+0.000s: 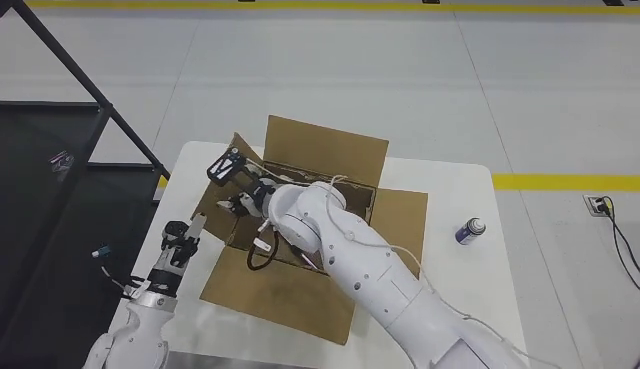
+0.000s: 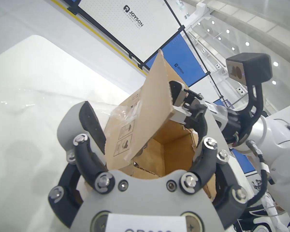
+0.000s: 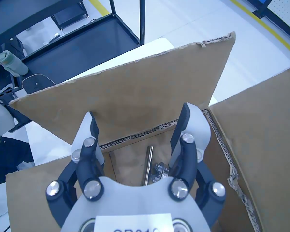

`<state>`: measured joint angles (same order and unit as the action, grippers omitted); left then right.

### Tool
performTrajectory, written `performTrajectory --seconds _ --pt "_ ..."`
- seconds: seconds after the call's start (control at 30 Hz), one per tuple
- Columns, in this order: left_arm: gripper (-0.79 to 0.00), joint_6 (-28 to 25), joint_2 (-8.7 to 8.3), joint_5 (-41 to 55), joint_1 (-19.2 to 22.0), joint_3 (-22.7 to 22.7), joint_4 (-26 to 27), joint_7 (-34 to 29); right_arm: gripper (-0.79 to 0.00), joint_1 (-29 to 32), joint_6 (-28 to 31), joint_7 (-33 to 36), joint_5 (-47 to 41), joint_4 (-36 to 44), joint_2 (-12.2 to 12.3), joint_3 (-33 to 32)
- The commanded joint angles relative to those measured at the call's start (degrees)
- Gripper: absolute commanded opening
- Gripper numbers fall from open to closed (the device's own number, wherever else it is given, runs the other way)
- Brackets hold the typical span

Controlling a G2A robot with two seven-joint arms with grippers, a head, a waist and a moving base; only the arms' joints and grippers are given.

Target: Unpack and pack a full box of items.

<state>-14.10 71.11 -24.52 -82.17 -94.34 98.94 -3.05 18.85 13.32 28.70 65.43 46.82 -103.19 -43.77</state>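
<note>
This looks like a robotics test hall. A wide pale floor [image 1: 400, 59] is marked with yellow lines [image 1: 300, 5], and blue and white partition panels [image 2: 125, 8] stand on black frames. A black metal rack [image 3: 82, 47] sits beside the white tabletop [image 1: 450, 184], under a high ceiling with round lights [image 2: 247, 43].

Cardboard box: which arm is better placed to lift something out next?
Right, probably: the right gripper hangs open over the box, above metal parts inside; the left gripper sits outside, beside a flap.

black rack [image 1: 50, 219] left of counter [image 1: 460, 279] | pale green bottle [image 3: 10, 65] by the rack | yellow floor lines [image 1: 565, 181] | floor socket [image 1: 598, 205], right
</note>
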Motion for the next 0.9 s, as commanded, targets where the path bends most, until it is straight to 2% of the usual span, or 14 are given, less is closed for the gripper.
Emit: performTrajectory --seconds 0.0,0.2,0.27,0.4,0.5,0.87 --pt "0.0 0.5 0.02 0.1 0.6 -0.1 -1.1 0.3 -0.009 -0.1 -0.6 1.1 2.0 -0.6 0.3 -0.3" --pt "0.0 1.7 0.05 1.9 1.3 -1.2 -3.2 1.1 0.0 -0.8 -0.6 11.8 8.4 -1.2 1.3 -0.3" --pt "0.0 1.8 0.04 2.4 1.6 -1.5 -3.7 1.0 0.0 -1.0 -1.0 13.5 9.4 -2.1 1.6 -0.8" --pt "0.0 1.7 0.03 2.3 1.7 -1.5 -3.9 1.0 0.0 -2.5 4.5 17.6 11.9 -5.9 1.8 0.0" --pt "0.0 1.6 0.05 2.4 1.6 -1.4 -3.8 1.0 0.0 -3.5 6.1 19.1 10.7 -9.0 1.4 0.0" --pt "0.0 1.3 0.19 2.8 0.9 -1.1 -3.2 1.7 0.0 -2.9 6.0 18.4 11.1 -8.9 1.4 0.2"
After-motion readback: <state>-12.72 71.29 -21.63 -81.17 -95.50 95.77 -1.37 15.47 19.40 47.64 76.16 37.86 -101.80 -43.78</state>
